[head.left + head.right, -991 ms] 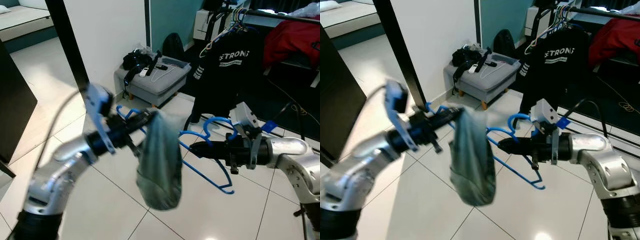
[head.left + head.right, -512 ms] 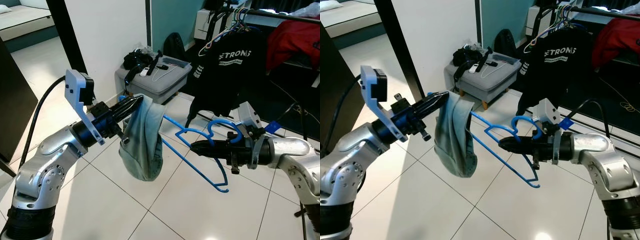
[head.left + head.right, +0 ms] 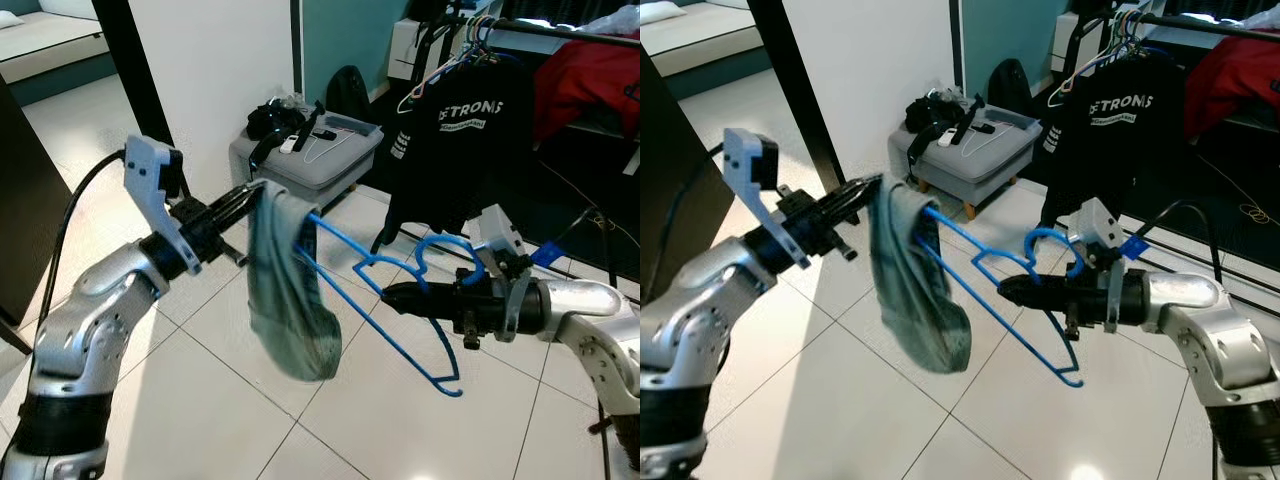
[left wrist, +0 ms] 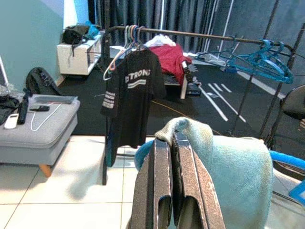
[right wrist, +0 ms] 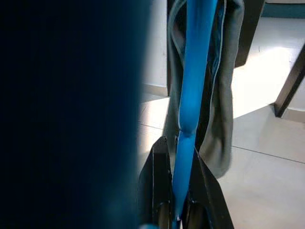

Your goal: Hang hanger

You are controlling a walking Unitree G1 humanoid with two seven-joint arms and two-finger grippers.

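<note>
Left eye view: right claw [image 3: 388,296] pinches the blue hanger [image 3: 372,305] near its hook, holding it out over the white tile floor [image 3: 240,400]. Left claw [image 3: 255,190] is pressed together on the top edge of a grey-green cloth [image 3: 285,290] that drapes over the hanger's far end and hangs down. Behind: grey ottoman [image 3: 310,165] with cables on it, black T-shirt [image 3: 460,150] on a clothes rail [image 3: 560,32].

Right eye view: same scene, cloth bunched at the hanger tip, hanger tilted down toward the right arm.

Left wrist view: fingers [image 4: 155,191] closed side by side, pale cloth [image 4: 228,176] caught at their tips and spilling to one side; blue hanger edge showing under it.

Right wrist view: fingers [image 5: 157,186] clamp the hanger's blue bar [image 5: 193,86], cloth hanging behind the bar.
</note>
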